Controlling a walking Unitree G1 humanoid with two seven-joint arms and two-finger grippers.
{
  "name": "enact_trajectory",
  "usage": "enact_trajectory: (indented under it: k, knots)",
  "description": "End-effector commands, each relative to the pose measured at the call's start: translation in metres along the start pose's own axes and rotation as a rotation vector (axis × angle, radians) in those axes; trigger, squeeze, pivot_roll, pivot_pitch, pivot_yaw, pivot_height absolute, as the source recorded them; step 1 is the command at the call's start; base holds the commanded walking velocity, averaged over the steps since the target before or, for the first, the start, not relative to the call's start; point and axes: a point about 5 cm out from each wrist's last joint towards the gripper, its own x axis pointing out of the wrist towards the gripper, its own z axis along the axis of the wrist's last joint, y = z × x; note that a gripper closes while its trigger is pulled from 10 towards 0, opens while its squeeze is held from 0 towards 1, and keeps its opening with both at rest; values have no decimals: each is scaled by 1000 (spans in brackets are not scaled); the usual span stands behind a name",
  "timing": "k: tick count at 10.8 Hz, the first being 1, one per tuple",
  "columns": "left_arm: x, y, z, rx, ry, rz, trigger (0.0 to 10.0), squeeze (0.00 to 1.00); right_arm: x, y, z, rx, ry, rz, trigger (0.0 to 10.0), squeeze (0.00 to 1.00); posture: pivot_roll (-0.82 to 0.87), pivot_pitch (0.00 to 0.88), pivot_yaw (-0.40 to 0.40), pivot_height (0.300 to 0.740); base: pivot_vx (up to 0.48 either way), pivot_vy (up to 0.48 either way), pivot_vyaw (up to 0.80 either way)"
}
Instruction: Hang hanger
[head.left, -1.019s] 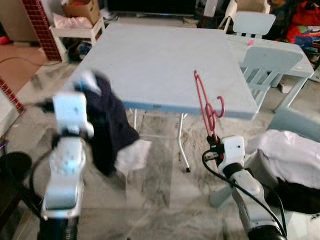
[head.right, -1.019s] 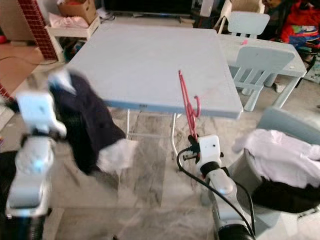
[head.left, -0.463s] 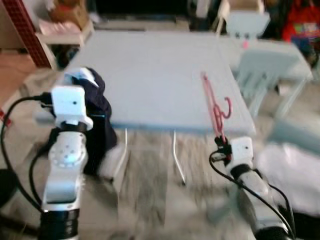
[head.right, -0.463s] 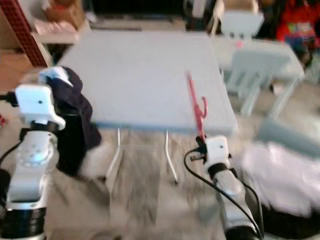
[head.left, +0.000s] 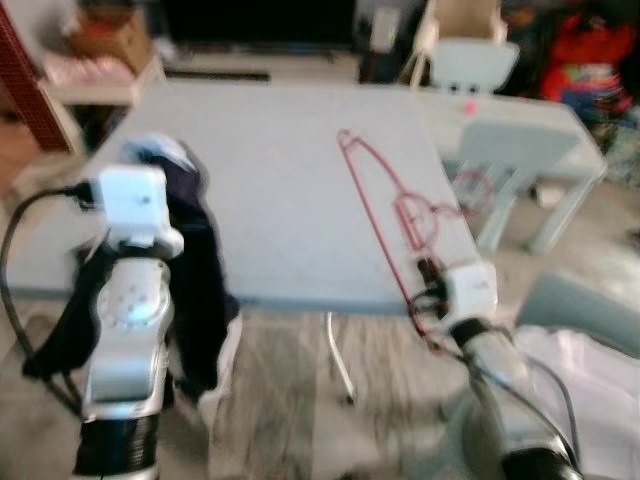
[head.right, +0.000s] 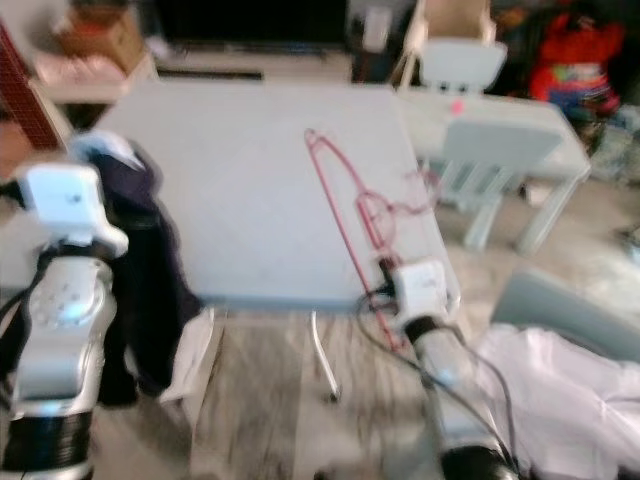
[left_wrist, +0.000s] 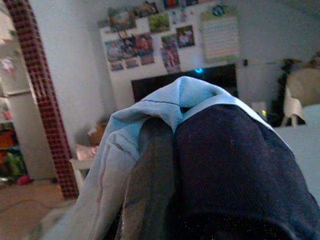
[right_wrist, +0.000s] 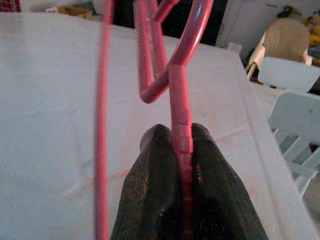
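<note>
**Hanger in the right pincer, its long line pointing up and away over the worktop**

Low in the frame, right of centre, the right pincer (head.left: 428, 278) is clamped on the red hanger (head.left: 385, 215) — the wrist view shows the two black fingers (right_wrist: 150, 200) pressed together on one thin red bar. From this grip the hanger goes up and to the left in the picture, so its long axis lies from the pincer toward the upper middle of the frame, above the grey worktop (head.left: 270, 190). The hook part curls to the right, about halfway along.

At the left side of the frame, the left pincer (head.left: 165, 170) carries a dark garment (head.left: 195, 270) with a pale blue lining. The cloth covers its fingers, so I cannot tell how they stand.

The right arm has the hanger; the garment hangs well apart from it, on the opposite side. In my judgement the coming move depends on this gap — the two must be brought together.

Further, at the upper right, stands a pale blue chair (head.left: 515, 150).
</note>
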Motion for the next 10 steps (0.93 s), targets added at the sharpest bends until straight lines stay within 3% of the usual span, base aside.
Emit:
enact_trajectory:
  k: [1, 4, 6, 7, 10]
  knots:
    - [4, 8, 11, 16, -46, 33, 10000, 0, 1, 5, -7, 18, 44, 4, 10000, 0, 33, 0, -19, 740, 480, 0, 0]
    - [8, 17, 15, 42, -63, 101, 10000, 0, 0, 7, -9, 19, 46, 9, 10000, 0, 34, 0, -18, 740, 411, 0, 0]
    - [12, 21, 17, 56, -86, 86, 10000, 0, 0, 7, -8, 20, 42, 8, 10000, 0, 35, 0, -20, 740, 0, 0, 0]
    - [26, 24, 21, 60, -107, 29, 10000, 0, 1, 6, -7, 19, 36, 6, 10000, 0, 36, 0, -21, 740, 0, 0, 0]
    - [60, 47, 29, 104, -154, 47, 10000, 0, 4, -7, 12, -16, -54, -65, 10000, 0, 9, 0, -19, 740, 0, 0, 0]
